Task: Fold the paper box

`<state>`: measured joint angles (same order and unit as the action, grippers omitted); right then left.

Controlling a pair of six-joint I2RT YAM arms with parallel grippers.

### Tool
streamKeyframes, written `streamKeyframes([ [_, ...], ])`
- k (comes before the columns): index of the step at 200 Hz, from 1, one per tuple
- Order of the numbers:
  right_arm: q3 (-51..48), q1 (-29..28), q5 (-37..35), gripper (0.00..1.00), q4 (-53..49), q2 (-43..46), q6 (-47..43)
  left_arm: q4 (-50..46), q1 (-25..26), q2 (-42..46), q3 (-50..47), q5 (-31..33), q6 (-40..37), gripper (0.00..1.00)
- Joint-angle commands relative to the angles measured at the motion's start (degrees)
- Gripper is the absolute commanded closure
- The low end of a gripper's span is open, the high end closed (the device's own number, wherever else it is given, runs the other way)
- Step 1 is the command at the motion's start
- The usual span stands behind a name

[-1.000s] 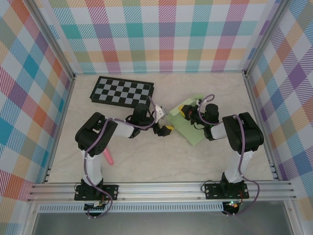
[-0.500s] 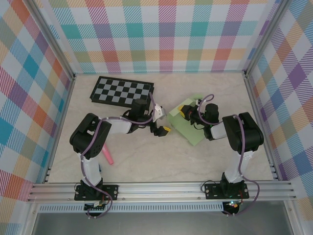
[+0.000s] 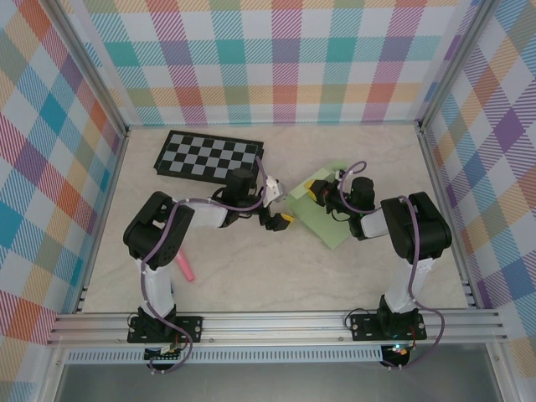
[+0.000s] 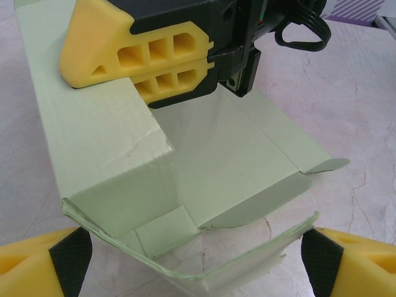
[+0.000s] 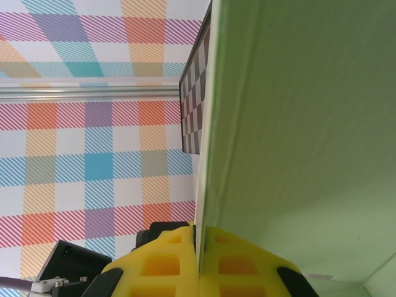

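Paper box (image 3: 329,214): pale green card, partly raised, lying on the desk (image 3: 251,276). The right jaws are on it and the left jaws are just off its open end.

Left wrist view: the box (image 4: 117,142) shows one upright side panel, a flat floor panel and loose flaps. Its open mouth faces the left jaws. The front flap edge looks ragged and sits low between them.

Right jaws: closed flat on a panel of the box. In the right wrist view the card (image 5: 297,124) runs edge-on between the two yellow fingers (image 5: 164,266), with no gap showing. In the left wrist view the same fingers (image 4: 148,46) pinch the top of the upright panel.

Left jaws: spread wide and holding nothing. One padded fingertip (image 4: 71,253) is on each side of the box mouth, just beside its corners. Cannot tell whether they make contact.

Past the left jaws, toward the back wall, a black-and-grey checkerboard (image 3: 209,157) lies flat, well apart from the box. A pink stick-like item (image 3: 184,270) lies on the desk behind the left jaws, beside that arm's base.
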<state>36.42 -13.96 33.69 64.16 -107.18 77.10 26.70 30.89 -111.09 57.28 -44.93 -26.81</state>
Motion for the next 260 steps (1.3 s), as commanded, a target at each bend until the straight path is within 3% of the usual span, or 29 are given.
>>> streamKeyframes([
  [1, 0.42, -0.28, 1.2, 1.0, -2.5, -0.36, -1.78, 1.43, 0.72, -1.19, 1.68, 0.11, 0.18, 0.11],
  [106, 0.49, -0.37, 1.1, 1.0, -2.59, -0.37, -1.54, -1.86, 1.03, -3.77, 5.95, 3.24, -0.35, 0.2],
  [175, -0.32, -0.46, 0.93, 1.0, -2.11, 0.12, -1.53, -4.19, 1.32, -2.79, 5.63, 11.31, -2.55, 0.2],
  [260, -1.11, -0.5, 0.8, 1.0, -1.21, -0.13, -1.27, -4.23, 3.02, -2.82, 6.36, 13.57, -0.92, 0.2],
])
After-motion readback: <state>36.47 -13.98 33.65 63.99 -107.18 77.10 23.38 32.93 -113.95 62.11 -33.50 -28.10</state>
